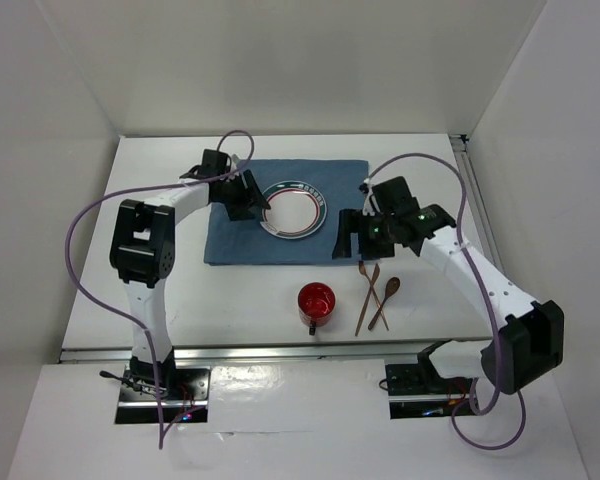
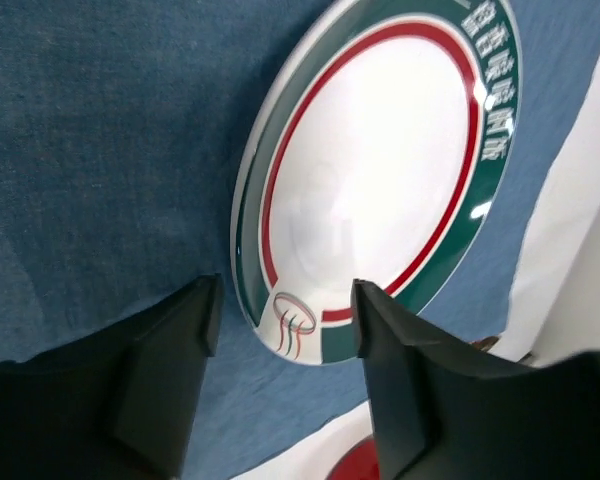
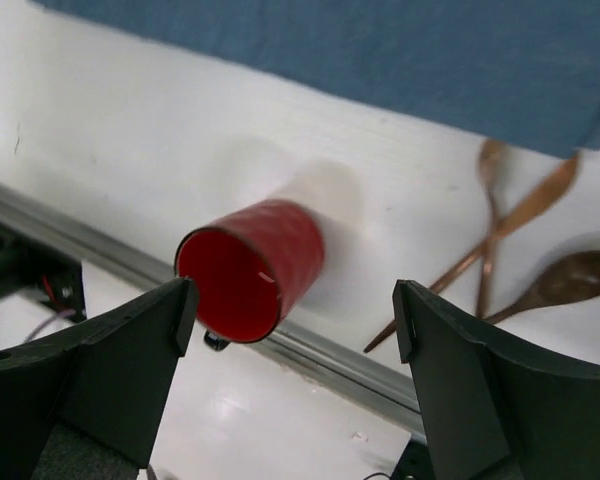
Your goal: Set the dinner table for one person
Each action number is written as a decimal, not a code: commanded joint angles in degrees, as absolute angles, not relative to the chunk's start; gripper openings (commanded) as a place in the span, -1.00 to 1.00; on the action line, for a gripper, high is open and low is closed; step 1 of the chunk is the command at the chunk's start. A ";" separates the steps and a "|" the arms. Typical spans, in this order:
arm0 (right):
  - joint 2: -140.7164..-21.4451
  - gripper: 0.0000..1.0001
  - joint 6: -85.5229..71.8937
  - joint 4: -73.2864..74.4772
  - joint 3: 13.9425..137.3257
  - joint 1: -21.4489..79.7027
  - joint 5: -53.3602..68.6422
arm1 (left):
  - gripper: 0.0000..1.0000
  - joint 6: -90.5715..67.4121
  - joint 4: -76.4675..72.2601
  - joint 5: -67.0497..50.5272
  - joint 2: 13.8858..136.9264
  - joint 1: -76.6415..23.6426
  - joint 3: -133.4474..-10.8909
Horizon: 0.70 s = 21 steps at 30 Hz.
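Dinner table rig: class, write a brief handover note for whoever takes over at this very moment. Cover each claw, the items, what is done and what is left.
Left claw: open, holding nothing, at the left rim of the plate.
Right claw: open, holding nothing, above the front right part of the blue placemat.
Things: the plate lies on the placemat. The red cup and wooden utensils sit on the bare dinner table, nearer the arms.
Done: placemat and plate.
Left: probably cup and utensils beside the plate.
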<state>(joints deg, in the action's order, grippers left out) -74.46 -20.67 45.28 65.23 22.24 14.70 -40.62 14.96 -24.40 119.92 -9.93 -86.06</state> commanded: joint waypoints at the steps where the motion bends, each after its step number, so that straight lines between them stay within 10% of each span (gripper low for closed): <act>1: -72.16 0.84 -21.53 46.68 62.15 27.06 15.47 | 0.50 -37.80 18.52 -23.73 119.36 -10.37 -88.95; 4: -72.16 0.86 -23.72 45.62 60.39 32.86 12.50 | 0.87 -35.34 23.09 -20.14 116.64 -9.85 -90.08; 16: -78.39 0.63 -29.00 36.48 52.74 42.19 10.55 | 0.92 -30.23 30.76 -14.24 93.81 -9.84 -86.40; 21: -81.82 0.03 -31.63 34.10 52.21 44.73 6.34 | 0.89 -29.71 32.52 -14.24 88.86 -9.32 -85.87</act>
<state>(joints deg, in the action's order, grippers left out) -80.62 -28.84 38.37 52.36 42.94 10.22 -31.44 30.02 -15.16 90.17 -9.96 -87.22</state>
